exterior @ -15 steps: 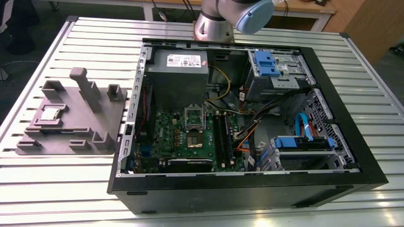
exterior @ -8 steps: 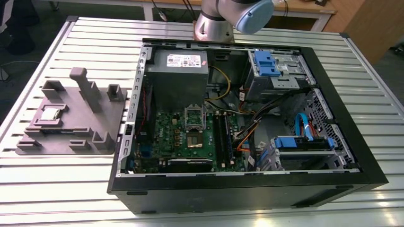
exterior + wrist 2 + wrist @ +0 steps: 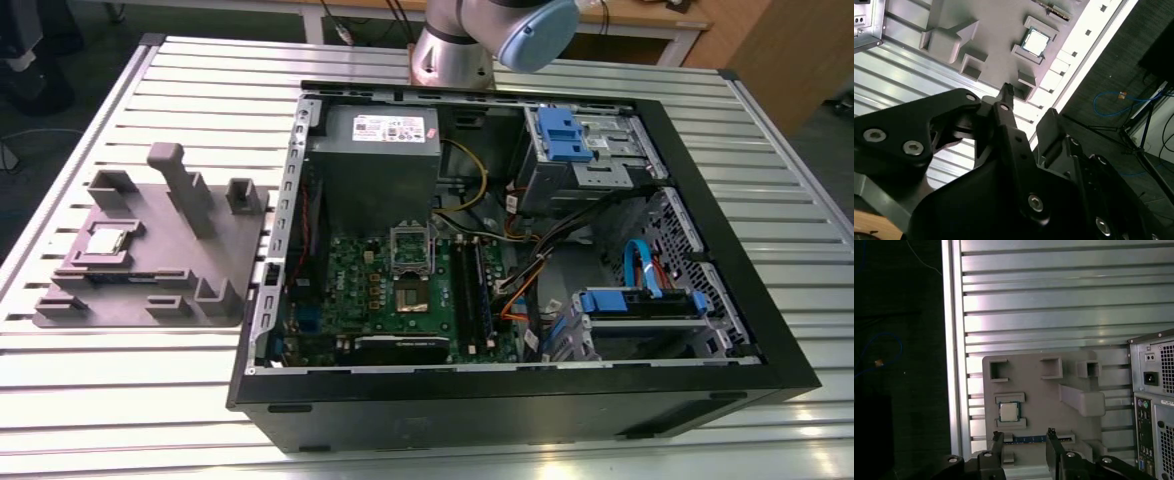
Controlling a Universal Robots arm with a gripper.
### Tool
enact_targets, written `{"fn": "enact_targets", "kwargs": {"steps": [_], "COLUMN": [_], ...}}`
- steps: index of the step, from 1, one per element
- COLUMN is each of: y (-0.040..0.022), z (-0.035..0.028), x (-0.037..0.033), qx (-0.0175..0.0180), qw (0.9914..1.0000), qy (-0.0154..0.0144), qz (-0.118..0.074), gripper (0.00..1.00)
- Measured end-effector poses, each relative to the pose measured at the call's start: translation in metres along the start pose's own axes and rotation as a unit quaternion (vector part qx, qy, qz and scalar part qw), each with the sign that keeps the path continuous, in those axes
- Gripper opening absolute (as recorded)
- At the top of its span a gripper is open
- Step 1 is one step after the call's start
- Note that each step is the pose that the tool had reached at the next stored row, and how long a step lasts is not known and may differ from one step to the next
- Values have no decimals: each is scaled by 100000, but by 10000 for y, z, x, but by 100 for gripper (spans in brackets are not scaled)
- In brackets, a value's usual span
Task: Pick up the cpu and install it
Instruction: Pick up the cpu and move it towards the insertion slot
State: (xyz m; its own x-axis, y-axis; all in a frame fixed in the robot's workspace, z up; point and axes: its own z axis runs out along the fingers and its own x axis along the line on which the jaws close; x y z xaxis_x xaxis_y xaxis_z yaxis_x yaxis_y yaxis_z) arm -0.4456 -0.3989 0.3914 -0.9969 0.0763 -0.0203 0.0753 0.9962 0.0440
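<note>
While the cpu sits in its grey tray at the exterior view's left, my gripper hangs apart, fingers spread, empty.

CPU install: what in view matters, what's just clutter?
Job: cpu, sitting in the grey fixture tray; gripper, open, clear of the cpu; motherboard inside the computer case.
Lying about: power supply, blue drive caddy, blue cable.

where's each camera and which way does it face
Exterior view: off the arm, looking down on the computer case and fixture tray; an arm link shows.
First wrist view: on the wrist, facing the tray past the open gripper.
Second wrist view: on the wrist, facing the tray over the gripper's body.
All share the cpu in the tray.
</note>
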Motion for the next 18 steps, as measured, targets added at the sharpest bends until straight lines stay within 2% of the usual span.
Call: {"fn": "enact_targets", "kwargs": {"steps": [1, 2, 5, 6, 10, 18], "y": [0, 0, 4, 3, 2, 2], "z": [0, 0, 10, 16, 47, 49], "x": [0, 0, 8, 9, 13, 13], "qx": [-3, 0, -14, -21, -70, 58], "qw": [100000, 100000, 99998, 99993, 99919, 99904], "qy": [2, 7, 37, 66, 220, 238], "qz": [-1, -4, -693, -1217, -4024, -4366], "gripper": [47, 53, 58, 65, 65, 65]}}
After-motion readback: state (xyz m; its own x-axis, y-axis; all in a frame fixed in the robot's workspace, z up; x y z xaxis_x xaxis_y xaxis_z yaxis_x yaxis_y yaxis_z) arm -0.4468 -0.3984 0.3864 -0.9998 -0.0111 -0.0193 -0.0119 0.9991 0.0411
